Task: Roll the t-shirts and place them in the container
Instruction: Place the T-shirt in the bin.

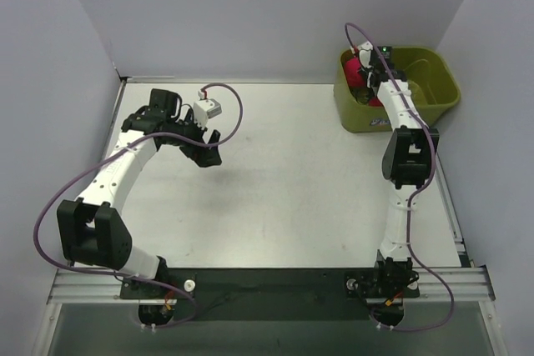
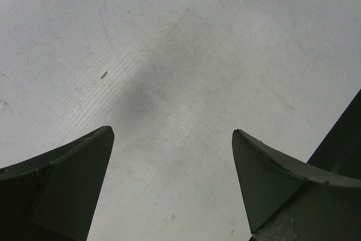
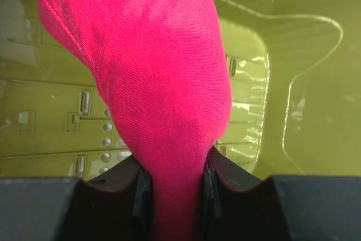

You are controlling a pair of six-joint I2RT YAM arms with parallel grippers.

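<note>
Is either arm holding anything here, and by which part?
The right gripper holds the t-shirt: its jaws pinch a bunched fold over the olive tub; which part of the shirt cannot be told. The left gripper holds nothing, jaws open.

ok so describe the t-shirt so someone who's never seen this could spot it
Start at the olive-green tub at the far right corner of the table. Inside it, the right gripper pinches a bunched magenta-red t-shirt. It is the only soft, red thing there.

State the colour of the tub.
The tub is olive green, clearest in the right wrist view.
</note>
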